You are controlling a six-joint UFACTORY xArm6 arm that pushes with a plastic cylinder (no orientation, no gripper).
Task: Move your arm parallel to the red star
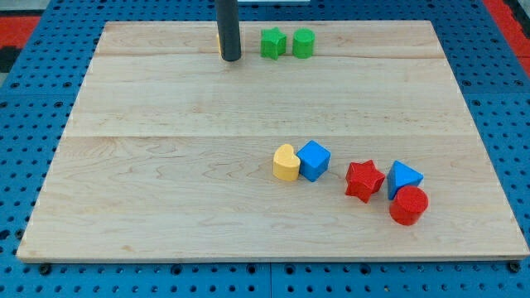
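Note:
The red star lies on the wooden board at the view's lower right, between a blue cube on its left and a blue triangle on its right. A red cylinder sits just below the triangle. A yellow heart-shaped block touches the blue cube's left side. My tip rests near the view's top edge, far up and left of the red star. A sliver of a yellow or orange block shows behind the rod.
A green star-like block and a green cylinder stand side by side at the view's top, just right of my tip. The wooden board sits on a blue perforated table.

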